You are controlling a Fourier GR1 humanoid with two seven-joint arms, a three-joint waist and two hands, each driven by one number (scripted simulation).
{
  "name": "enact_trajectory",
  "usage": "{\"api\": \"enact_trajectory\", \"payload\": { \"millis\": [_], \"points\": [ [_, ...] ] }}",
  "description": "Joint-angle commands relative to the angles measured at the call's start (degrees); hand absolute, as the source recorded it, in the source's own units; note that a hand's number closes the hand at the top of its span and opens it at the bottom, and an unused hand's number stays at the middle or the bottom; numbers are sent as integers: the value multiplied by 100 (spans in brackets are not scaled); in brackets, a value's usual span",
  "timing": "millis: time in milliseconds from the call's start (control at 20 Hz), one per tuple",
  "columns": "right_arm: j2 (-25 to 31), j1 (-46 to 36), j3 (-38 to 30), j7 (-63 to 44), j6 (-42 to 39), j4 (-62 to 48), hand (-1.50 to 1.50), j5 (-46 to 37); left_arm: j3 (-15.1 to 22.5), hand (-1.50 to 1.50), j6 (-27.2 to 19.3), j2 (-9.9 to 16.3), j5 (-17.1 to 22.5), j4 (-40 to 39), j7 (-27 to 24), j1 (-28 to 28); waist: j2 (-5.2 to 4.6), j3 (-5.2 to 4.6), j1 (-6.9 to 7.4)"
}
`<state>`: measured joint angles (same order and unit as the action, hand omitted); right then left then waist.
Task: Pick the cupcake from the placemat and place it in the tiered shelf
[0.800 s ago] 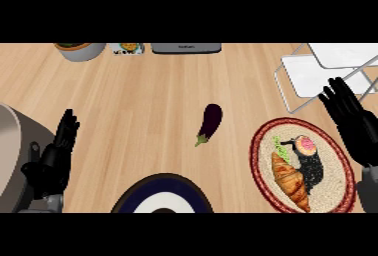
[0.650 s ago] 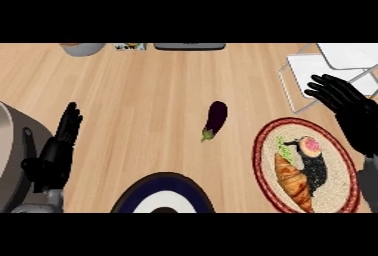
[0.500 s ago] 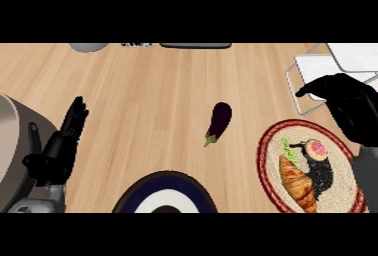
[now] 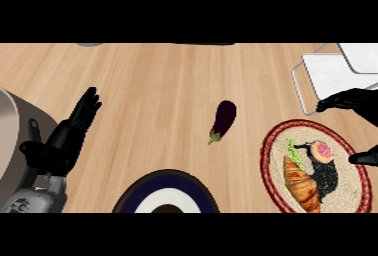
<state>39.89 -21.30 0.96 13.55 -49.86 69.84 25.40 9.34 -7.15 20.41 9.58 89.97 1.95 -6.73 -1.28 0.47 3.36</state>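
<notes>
head view, looking steeply down on a wooden counter (image 4: pixel 148 75). the cupcake (image 4: pixel 322 150), pink-topped, sits on the round red-rimmed placemat (image 4: pixel 272 150) at lower right, next to a croissant (image 4: pixel 301 184), a green leafy bit (image 4: pixel 293 151) and a dark item too indistinct to name; the placemat is cut off at the lower edge. the right hand (image 4: pixel 353 102) hangs above the placemat's upper right rim, near the picture's right edge, its fingers (image 4: pixel 330 104) reaching left and open, holding nothing, clear of the cupcake; part of it is cut off, and a separate dark tip shows lower at the right edge. the tiered shelf (image 4: pixel 325 75), white with a pale frame, lies at upper right, only partly in view. the left hand (image 4: pixel 70 132) rests at the left with straight fingers pointing up, holding nothing. an eggplant (image 4: pixel 223 119) lies alone mid-counter, well apart from both hands. a dark blue and white plate (image 4: pixel 168 192) is cut off at the bottom edge. a grey rounded object (image 4: pixel 15 135) at far left is mostly out of frame. no writing or label can be read.
</notes>
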Motion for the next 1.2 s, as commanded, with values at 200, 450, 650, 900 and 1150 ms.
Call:
{"api": "enact_trajectory", "payload": {
  "millis": [200,450,650,900,1150],
  "points": [
    [867,-366,-153,1319,-1647,-675,-150,-717,-168,0,182,151,181,88,173,8,13,1,-28],
    [1071,-572,55,1735,-1025,-39,-150,-1680,-213,0,145,139,213,126,376,-57,40,-4,-71],
    [1364,-546,388,2182,-872,243,-150,-2231,-231,0,224,189,227,188,406,-71,51,-11,-91],
    [1571,-484,978,2734,-410,141,-150,-2910,-251,0,241,184,168,180,327,-61,33,-17,-54],
    [1654,-411,1645,3467,624,158,-150,-3790,-331,0,219,224,207,318,604,-97,64,-22,-124]
  ]
}}
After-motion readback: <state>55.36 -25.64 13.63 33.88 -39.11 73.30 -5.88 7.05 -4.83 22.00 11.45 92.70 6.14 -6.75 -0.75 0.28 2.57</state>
